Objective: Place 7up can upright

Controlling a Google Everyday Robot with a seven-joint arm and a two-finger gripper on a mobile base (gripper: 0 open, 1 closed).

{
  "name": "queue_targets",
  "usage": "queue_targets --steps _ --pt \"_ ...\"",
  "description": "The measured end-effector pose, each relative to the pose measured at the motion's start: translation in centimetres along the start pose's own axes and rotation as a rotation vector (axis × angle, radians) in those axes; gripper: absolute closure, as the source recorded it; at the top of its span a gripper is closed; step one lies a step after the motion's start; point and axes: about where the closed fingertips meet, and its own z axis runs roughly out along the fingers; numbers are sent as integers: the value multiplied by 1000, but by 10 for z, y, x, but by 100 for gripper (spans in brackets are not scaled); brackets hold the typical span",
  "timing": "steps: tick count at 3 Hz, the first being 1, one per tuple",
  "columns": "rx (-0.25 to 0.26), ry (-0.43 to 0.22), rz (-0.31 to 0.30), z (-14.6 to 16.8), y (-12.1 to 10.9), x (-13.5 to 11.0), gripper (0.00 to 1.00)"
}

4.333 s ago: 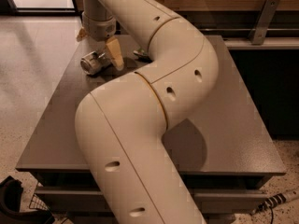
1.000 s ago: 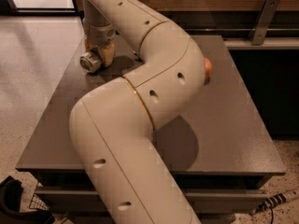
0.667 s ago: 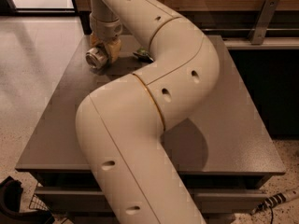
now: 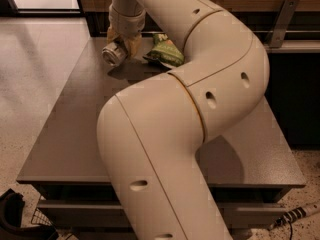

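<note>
Fingers of the gripper are closed around the 7up can, one on each side. The gripper is over the far left part of the table, near the green chip bag. The can lies on its side, with its round end facing the camera. It seems to hang a little above the table, since a dark shadow sits under it. So the grab looks done. Turning the can to stand up, setting it down and letting go are not yet done.
</note>
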Motion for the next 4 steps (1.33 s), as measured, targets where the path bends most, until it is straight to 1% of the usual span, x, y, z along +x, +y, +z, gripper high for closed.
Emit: queue_targets --steps 1,2,3,4 --pt "-43 -24 -27 -18 -12 -9 100" --pt "-103 -63 -64 -43 -36 -19 100" --pt "-143 -92 -102 -57 -50 -24 100" --pt "-206 -151 -187 -77 -56 -31 100"
